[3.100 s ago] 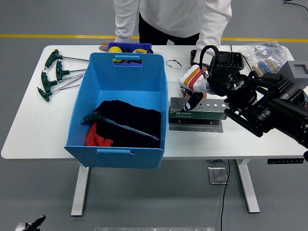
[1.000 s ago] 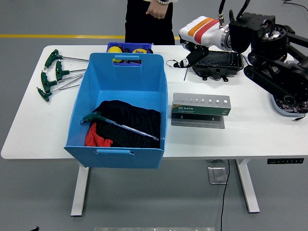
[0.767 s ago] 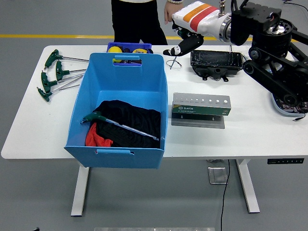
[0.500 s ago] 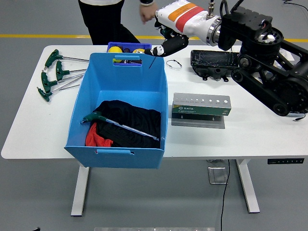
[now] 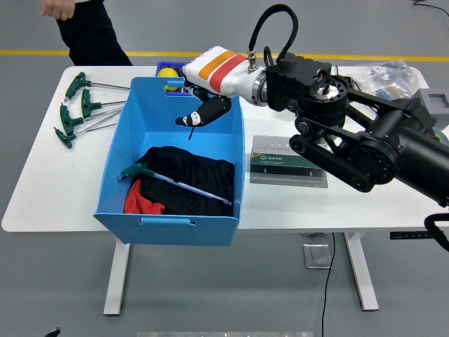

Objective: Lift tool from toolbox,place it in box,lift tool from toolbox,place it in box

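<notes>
I see my right hand reaching in from the right, poised over the far half of the blue box. Its dark fingers are curled in a pinch around a small thin tool, which hangs down from the fingertips above the box's inside; I cannot make out what kind of tool it is. Below it in the box lies a black cloth with a bit of red cloth at the near left, and a green-handled T-wrench rests across them. The green and grey toolbox sits on the white surface just right of the box, well apart from my hand. More green T-handle wrenches lie on the surface left of the box. A person stands at the far left edge, one hand raised clear of the surface.
</notes>
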Controlling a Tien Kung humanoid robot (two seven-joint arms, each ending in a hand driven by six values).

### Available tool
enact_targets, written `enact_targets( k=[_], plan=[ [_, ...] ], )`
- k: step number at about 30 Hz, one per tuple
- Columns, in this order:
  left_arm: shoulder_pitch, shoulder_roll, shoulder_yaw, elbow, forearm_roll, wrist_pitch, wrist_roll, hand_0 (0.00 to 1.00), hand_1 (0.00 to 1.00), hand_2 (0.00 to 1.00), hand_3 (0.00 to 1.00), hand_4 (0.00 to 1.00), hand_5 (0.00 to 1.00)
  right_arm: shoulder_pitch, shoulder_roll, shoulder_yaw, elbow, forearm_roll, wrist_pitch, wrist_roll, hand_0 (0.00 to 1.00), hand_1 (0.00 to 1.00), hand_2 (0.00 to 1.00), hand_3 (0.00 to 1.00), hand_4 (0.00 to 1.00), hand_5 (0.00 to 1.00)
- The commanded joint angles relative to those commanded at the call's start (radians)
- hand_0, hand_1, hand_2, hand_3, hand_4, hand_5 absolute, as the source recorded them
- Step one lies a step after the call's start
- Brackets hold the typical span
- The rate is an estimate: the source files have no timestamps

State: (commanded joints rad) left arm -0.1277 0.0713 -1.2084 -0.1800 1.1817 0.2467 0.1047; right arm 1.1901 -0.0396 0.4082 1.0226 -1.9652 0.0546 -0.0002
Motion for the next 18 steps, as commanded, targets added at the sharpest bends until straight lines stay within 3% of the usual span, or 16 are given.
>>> enact_targets(
  k=[2,3,8,9,14,15,18],
  plan=[
    [-0.001,0.0,0.001,0.0,-0.001,0.0,-0.001,0.725,0.735,0.736,0.695,0.706,0.632,0.001,0.01,-0.016,-0.011,-0.007,-0.02,0.001,0.002,0.002,0.002,0.032,0.836,0.739],
    [-0.002,0.0,0.002,0.0,-0.002,0.0,-0.001,0.726,0.736,0.736,0.694,0.707,0.635,0.003,0.021,-0.032,-0.023,-0.015,-0.034,0.001,0.041,0.005,0.103,0.121,0.847,0.702],
    [-0.004,0.001,0.001,0.0,0.001,0.0,0.0,0.726,0.736,0.736,0.694,0.707,0.635,0.01,0.04,-0.078,-0.061,-0.034,-0.048,-0.014,0.041,0.005,0.103,0.121,0.847,0.702],
    [-0.004,0.001,0.0,0.0,0.001,0.0,0.0,0.725,0.735,0.735,0.695,0.708,0.635,0.011,0.04,-0.086,-0.067,-0.034,-0.051,-0.016,0.134,0.067,0.157,0.172,0.858,0.68],
    [-0.006,0.002,0.009,0.0,-0.004,-0.003,0.0,0.725,0.735,0.735,0.695,0.708,0.635,0.01,0.04,-0.117,-0.081,-0.032,-0.08,-0.014,0.134,0.067,0.157,0.172,0.858,0.68],
    [-0.007,0.002,0.011,0.0,-0.005,-0.003,-0.001,0.726,0.736,0.735,0.697,0.708,0.636,0.009,0.04,-0.123,-0.086,-0.035,-0.089,-0.011,0.515,0.473,0.601,0.54,0.905,0.648],
    [-0.007,0.001,0.01,0.0,-0.006,-0.002,-0.001,0.726,0.736,0.735,0.697,0.708,0.636,0.009,0.04,-0.134,-0.093,-0.03,-0.099,-0.008,0.515,0.473,0.601,0.54,0.905,0.648]
  ],
)
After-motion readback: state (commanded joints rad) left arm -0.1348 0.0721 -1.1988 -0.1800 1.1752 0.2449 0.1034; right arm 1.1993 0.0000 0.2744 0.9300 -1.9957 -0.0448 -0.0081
